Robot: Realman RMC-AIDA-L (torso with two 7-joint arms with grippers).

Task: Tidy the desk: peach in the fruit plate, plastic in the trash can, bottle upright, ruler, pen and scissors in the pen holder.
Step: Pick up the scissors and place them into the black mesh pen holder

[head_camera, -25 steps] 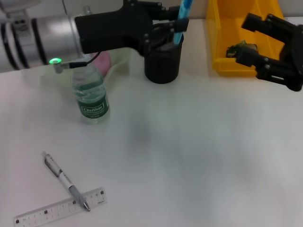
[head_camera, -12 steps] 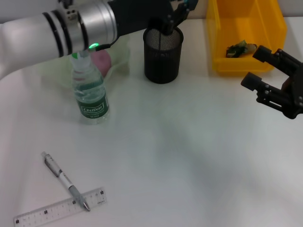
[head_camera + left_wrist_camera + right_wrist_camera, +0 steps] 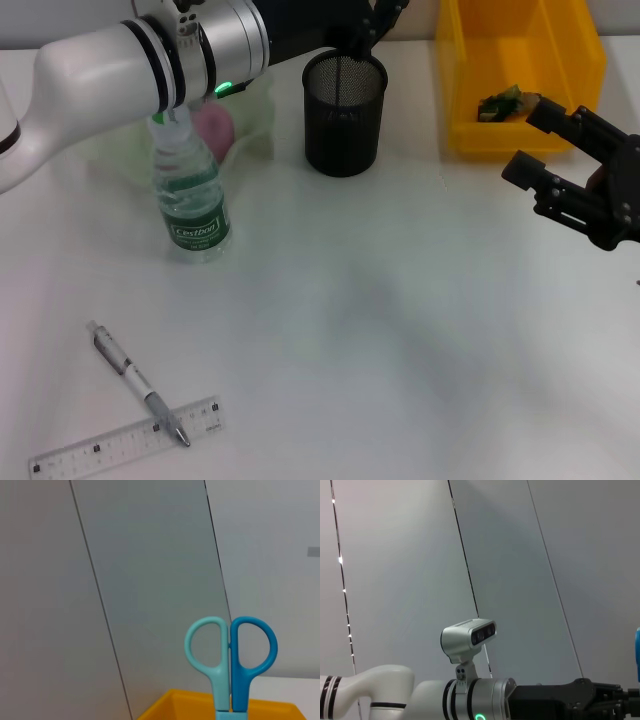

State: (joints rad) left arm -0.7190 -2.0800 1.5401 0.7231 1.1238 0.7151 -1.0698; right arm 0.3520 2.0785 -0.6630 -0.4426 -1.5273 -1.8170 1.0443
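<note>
My left gripper [image 3: 377,22] hangs just above the black mesh pen holder [image 3: 344,100] at the far middle, shut on the scissors. Their two blue handles [image 3: 230,650] point up in the left wrist view; the head view cuts them off at its top. My right gripper [image 3: 568,180] is open and empty in front of the yellow trash can [image 3: 470,90], which holds a plastic scrap [image 3: 505,102]. The bottle [image 3: 190,200] stands upright at the left. Behind it a pink peach [image 3: 213,126] sits in the translucent fruit plate [image 3: 255,115]. Pen [image 3: 135,380] and ruler [image 3: 125,440] lie at the near left.
The left arm's white and silver forearm [image 3: 150,55] stretches across the far left, over the bottle's cap and the fruit plate. The pen's tip rests on the ruler near the table's front edge.
The left gripper has come down a little and moved back over the pen holder, taking the scissors out of the head view's top. The right gripper has come down a little by the trash can.
</note>
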